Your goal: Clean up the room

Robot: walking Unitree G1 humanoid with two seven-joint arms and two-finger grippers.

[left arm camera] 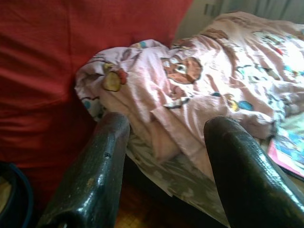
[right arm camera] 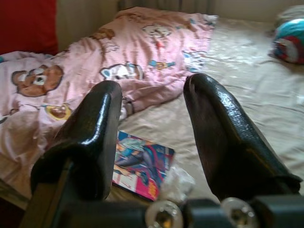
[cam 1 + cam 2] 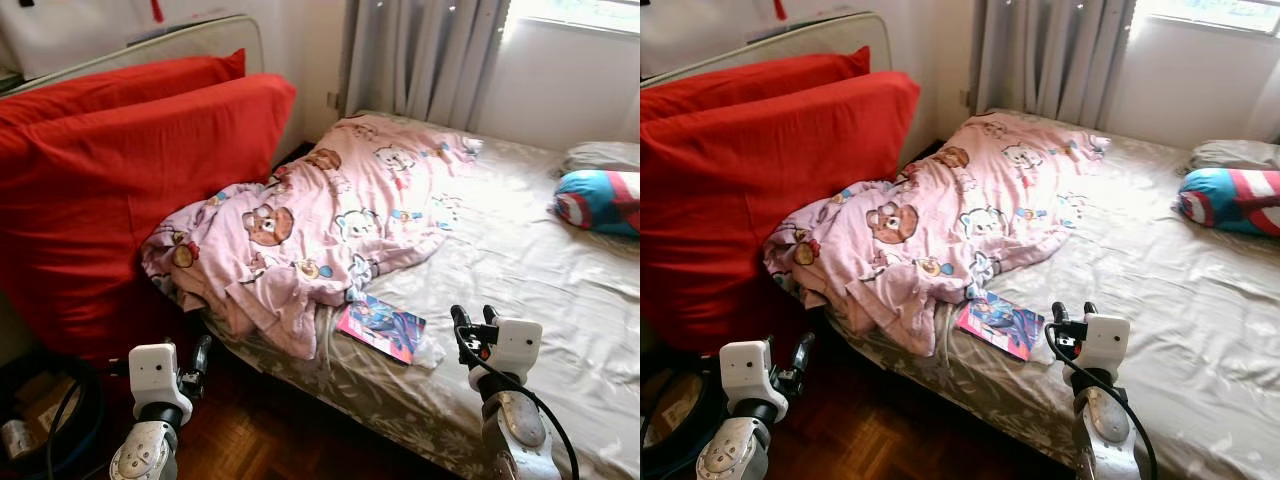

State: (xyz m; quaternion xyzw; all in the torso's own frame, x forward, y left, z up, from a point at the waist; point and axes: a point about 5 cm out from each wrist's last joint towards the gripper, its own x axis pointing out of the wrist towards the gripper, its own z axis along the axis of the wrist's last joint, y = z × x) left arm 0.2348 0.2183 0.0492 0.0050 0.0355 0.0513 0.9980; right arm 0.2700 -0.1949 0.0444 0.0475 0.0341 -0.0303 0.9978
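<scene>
Counting: 1 blanket (image 3: 330,215), 1 comic (image 3: 381,328), 2 pillows (image 3: 598,185)

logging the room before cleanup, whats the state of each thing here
pink blanket: crumpled in a heap, one edge hanging off the bed
bed sheet: wrinkled, mostly bare
magazine: lying flat and closed near the bed's edge
red cushions: standing upright beside the bed
blue and red pillow: lying on the bed's far side
curtain: pulled aside
left gripper: open, empty
right gripper: open, empty, to the right of the magazine
</scene>
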